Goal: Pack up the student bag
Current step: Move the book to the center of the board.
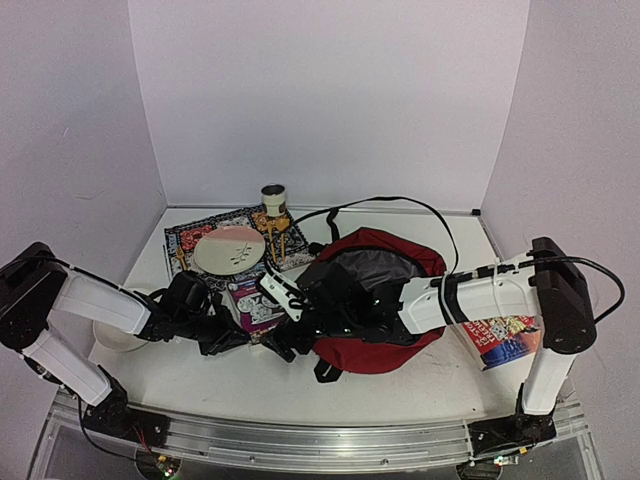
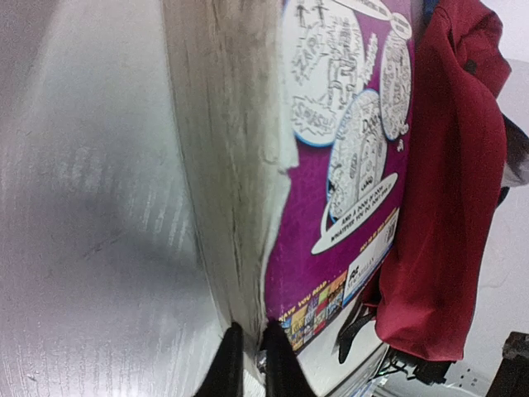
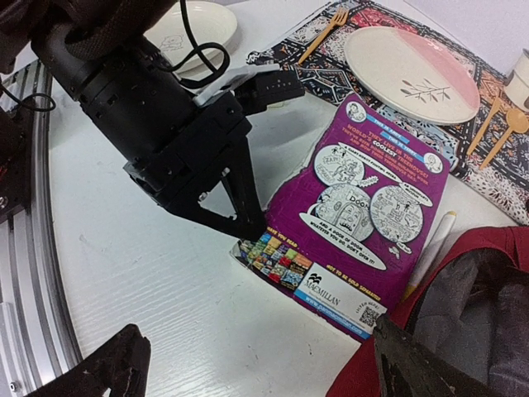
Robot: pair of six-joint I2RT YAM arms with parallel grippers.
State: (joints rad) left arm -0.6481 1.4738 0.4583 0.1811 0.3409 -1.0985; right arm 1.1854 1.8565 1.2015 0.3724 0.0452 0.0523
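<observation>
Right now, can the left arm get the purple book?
Probably yes. The left tool is right at the book's near corner and seems to pinch it. Nothing sits between them, and the bag lies on the book's other side.

Student bag [image 1: 395,357]: soft matt red cloth; book [image 3: 364,223] w/ glossy paper cover & rough pg edges; table [image 3: 149,273] smooth.

- My left arm [image 1: 95,298] and right arm [image 1: 490,292] are wearing smooth white shells between chunky black joints.
- My left gripper [image 3: 250,230] is showing a matte black, angular housing and tapered fingers [image 3: 235,194].
- A thin black cable [image 3: 183,29] is curling over its wrist.
</observation>
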